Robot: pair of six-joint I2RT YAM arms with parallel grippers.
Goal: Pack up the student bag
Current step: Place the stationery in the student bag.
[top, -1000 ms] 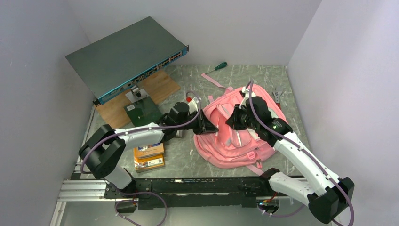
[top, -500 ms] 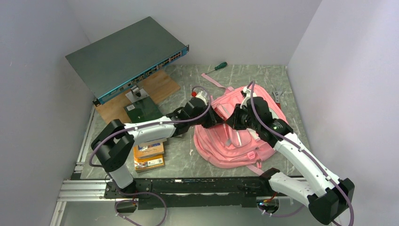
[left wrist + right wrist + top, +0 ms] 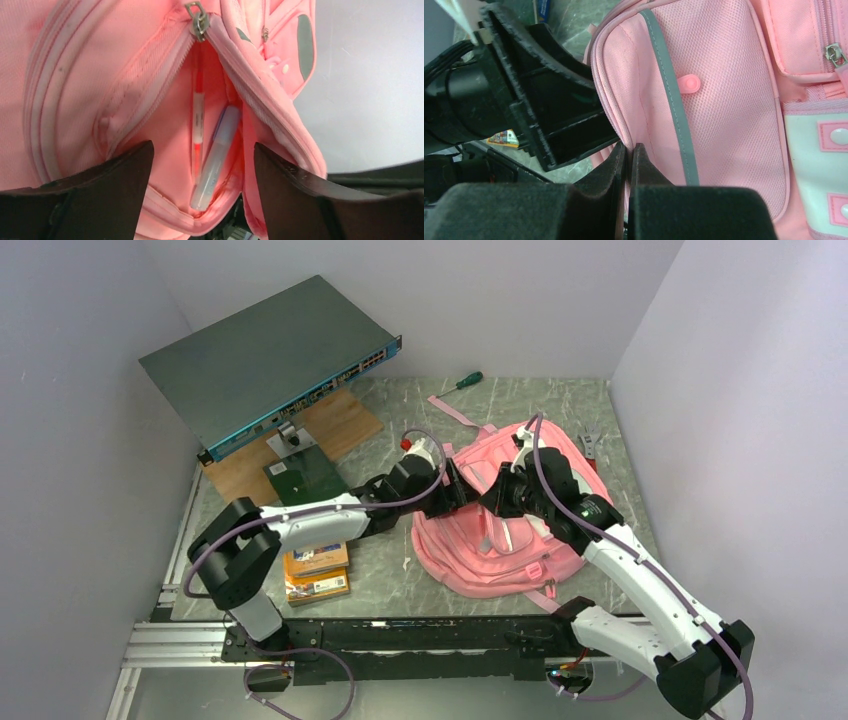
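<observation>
Pink student bag (image 3: 70,75): only left wrist shows pens (image 3: 219,147) inside.

Nothing here that I can actually read. The two orange-covered books (image 3: 316,573) near the front left corner of the tabletop carry printed patches, but the lettering is too small to make out. In the open pocket of the student bag (image 3: 75,75), the pale marker (image 3: 215,160) has a purplish band of print along its barrel, blurred past reading. The red-and-white pen (image 3: 198,125) beside it bears faint marks I cannot decipher. Any markings on the blue front of the network switch (image 3: 270,360), by the back left corner, are too small to tell.
</observation>
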